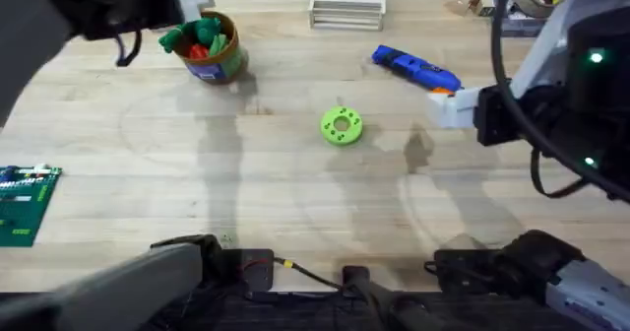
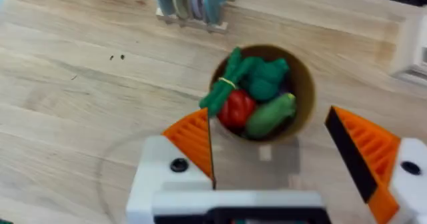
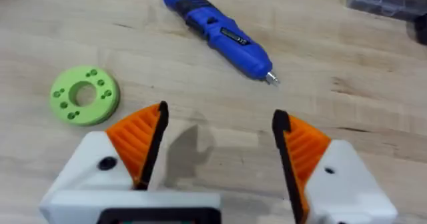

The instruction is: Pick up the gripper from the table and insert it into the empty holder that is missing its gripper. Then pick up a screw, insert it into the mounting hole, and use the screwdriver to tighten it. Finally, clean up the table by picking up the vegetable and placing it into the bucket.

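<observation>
In the overhead view's upper left, the bucket (image 1: 213, 50) holds the vegetable (image 2: 228, 84) among other toys, directly under the left gripper (image 2: 283, 151), whose fingers are spread wide and empty. At right, the right gripper (image 3: 217, 151) hangs with fingers apart, holding nothing, just beside the tip of the screwdriver (image 1: 415, 67).

Each tool has white angular finger blocks faced with orange ribbed pads (image 3: 137, 141), each block carrying a dark screw head (image 2: 178, 165). The arms are black with white housings, trailing black cables, and green lights (image 1: 595, 59) glow on the right arm.
</observation>
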Available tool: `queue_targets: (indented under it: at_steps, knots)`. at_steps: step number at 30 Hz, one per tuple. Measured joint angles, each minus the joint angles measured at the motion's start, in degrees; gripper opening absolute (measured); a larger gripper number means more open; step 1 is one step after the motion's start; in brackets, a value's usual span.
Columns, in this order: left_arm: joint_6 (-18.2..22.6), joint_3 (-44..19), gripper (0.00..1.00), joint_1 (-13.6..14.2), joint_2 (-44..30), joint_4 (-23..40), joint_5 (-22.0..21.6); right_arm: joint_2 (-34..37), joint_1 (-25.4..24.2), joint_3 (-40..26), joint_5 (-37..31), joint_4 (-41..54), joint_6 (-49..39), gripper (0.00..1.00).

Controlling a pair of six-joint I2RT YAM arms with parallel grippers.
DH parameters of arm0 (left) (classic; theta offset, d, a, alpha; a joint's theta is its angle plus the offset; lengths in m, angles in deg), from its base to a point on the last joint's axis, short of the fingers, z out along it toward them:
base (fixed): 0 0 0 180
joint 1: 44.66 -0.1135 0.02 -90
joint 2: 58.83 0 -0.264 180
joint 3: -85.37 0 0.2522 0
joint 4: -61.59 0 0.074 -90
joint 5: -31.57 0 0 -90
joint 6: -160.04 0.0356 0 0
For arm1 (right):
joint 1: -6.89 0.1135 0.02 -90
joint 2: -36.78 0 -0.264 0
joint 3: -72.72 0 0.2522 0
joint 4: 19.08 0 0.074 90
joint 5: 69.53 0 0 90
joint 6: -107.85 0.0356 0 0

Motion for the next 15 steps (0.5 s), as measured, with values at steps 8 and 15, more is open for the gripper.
queue_targets:
  at_steps: [8, 15]
  knots:
    - [6.64, 0.00, 0.911, 0.00, 12.37, 14.29, 8.28, -5.05, 0.00, 0.00, 7.81, 0.90, 0.05, 0.991]
    - [9.87, 0.00, 0.022, 0.07, 21.87, 25.07, 13.41, -6.94, 0.01, 0.00, 14.44, 0.91, 0.26, 0.991]
